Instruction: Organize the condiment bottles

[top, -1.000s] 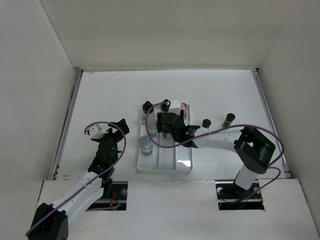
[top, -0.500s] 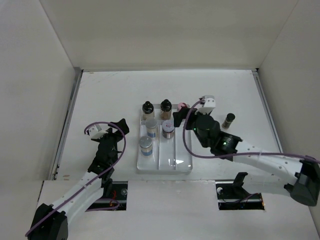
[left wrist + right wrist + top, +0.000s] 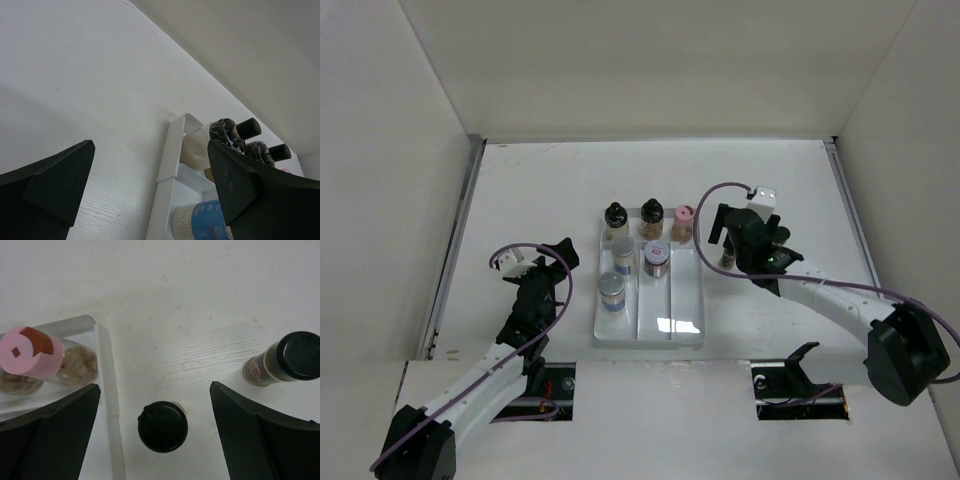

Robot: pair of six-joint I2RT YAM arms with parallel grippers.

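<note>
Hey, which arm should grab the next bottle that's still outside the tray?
Right. The right gripper hovers open over a black-capped bottle on the table beside the tray, a second bottle close by. The left gripper sits across the tray, away from both.

desk (image 3: 200, 300): matt white, faint wood-like grain | tray (image 3: 686, 300): glossy white plastic, glare at its 5 o'clock | pink cap (image 3: 27, 352): matt plastic | black cap (image 3: 163, 426): smooth, slight sheen | jar lid (image 3: 612, 285), tray's 9 o'clock: silvery metal look | right pincer (image 3: 154, 390) fingers (image 3: 55, 440): matt black plastic
</note>
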